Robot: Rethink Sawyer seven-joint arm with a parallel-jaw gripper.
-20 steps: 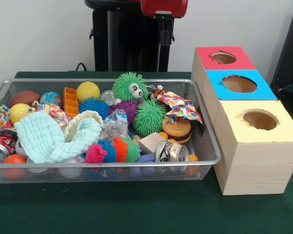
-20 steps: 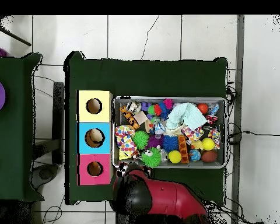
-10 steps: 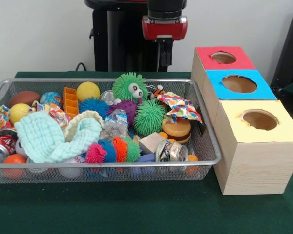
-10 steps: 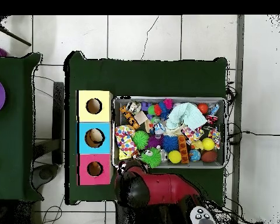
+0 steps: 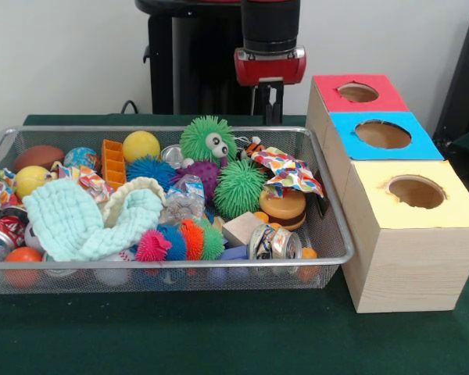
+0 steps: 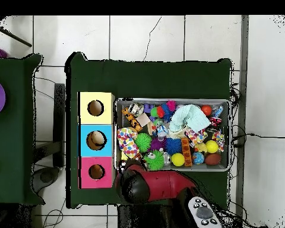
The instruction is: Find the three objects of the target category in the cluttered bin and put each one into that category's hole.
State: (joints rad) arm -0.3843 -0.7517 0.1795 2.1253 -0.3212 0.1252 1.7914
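Green table; arm hides bin edge overhead.

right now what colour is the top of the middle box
Blue, on the middle box; clearest in the front view.

No text, label, brand or number is showing legibly anywhere in either view. The crushed cans in the wire bin are carrying printed designs, but the lettering is coming through too small and blurred to read. The red, blue and yellow box tops are showing only plain colour around their holes, without writing.
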